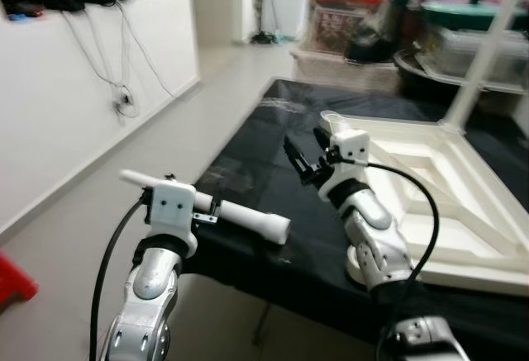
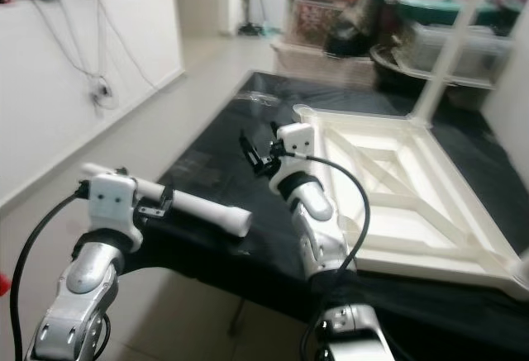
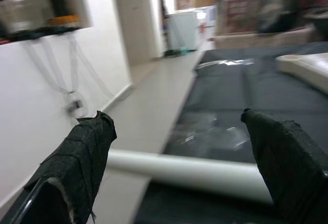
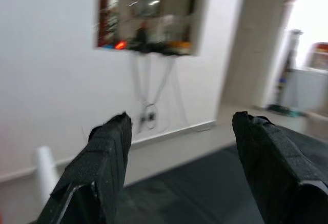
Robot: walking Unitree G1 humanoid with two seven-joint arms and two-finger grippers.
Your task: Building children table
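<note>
On the left, the left gripper point(image 1: 216, 209) is open and empty, with a white leg point(image 1: 248, 220) lying crosswise beyond its fingers. In the left wrist view the leg point(image 3: 189, 171) lies low between the two pads point(image 3: 89, 147), which stand well apart above it; from the head views it lies on the black table point(image 1: 248, 154), sticking out over the edge.

In the middle, the right gripper point(image 1: 302, 161) hovers over the black table with its fingers spread wide and nothing between them; the right wrist view looks out past them towards the white wall point(image 4: 51, 70).

To the right lies the tabletop point(image 1: 430, 196), upside down on the black surface, its ribbed underside up. One leg point(image 1: 483, 55) already stands upright at its far corner. The far left corner socket point(image 1: 332, 118) sits just beyond the right gripper.

The step in hand is probably bringing the leg to a free corner and seating it. To do it well, the leg should be turned from level to upright before it reaches the socket, with its end squarely over the hole. The free right gripper could brace the tabletop frame so it does not slide. A grip near the leg's middle would steady it; held near one end, the long end may swing.
</note>
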